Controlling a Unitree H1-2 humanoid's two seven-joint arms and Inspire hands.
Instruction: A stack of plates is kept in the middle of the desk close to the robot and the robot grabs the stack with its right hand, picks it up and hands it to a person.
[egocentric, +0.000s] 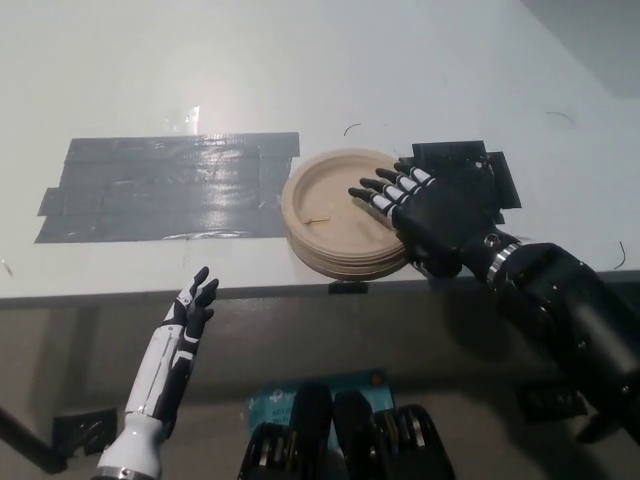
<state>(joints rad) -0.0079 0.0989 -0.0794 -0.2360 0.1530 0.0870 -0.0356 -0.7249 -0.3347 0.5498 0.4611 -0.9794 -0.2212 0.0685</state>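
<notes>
plates: light tan all over, like cardboard
bench: white
big tape patch: dark grey and shiny
small tape patch: black
right robot hand: black, with white bits on the fingers
left robot hand: white, with black bits

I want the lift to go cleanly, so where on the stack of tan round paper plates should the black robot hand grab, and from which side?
Probably the right rim of the stack of tan round paper plates, approached from the robot's right. The black right robot hand already lies over that edge, fingers spread across the top plate. The stack sits near the white desk front edge, so its raised rim offers a pinch point. The white left robot hand hovers in front of the desk, open.
</notes>
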